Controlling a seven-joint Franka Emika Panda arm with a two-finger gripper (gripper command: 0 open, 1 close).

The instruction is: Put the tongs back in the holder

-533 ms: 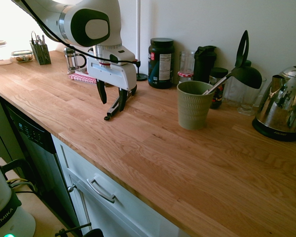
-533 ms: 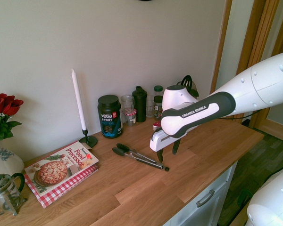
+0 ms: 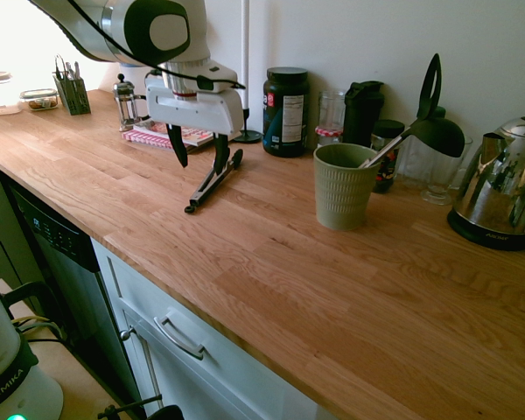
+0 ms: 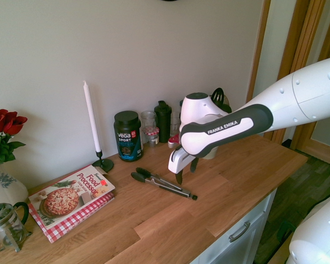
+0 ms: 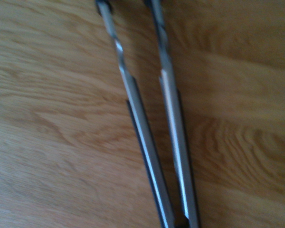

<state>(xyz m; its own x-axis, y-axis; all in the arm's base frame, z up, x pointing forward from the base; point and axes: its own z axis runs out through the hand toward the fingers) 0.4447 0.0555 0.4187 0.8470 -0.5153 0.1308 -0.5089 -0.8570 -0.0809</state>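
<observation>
The black tongs (image 3: 212,184) lie flat on the wooden counter, paddle tips toward the wall and joined end toward the counter's front. They also show in the second exterior view as the tongs (image 4: 160,183), and their two arms (image 5: 173,123) run across the wrist view. My gripper (image 3: 199,152) hangs open just above their middle, fingers pointing down, nothing between them; from the other side the gripper (image 4: 186,171) also reads open. The sage-green ribbed holder (image 3: 344,185) stands upright to the right, with a black ladle (image 3: 436,129) leaning in it.
Along the wall stand a dark supplement tub (image 3: 285,112), bottles and jars, and a steel kettle (image 3: 499,197). A cookbook (image 4: 71,195), a tall white candle (image 4: 91,118) and a French press (image 3: 125,101) sit left of the tongs. A dark cutlery caddy (image 3: 72,92) is far back.
The gripper has risen slightly and shifted along the tongs from their joined end toward the wall. It stays open; the tongs have not moved.
</observation>
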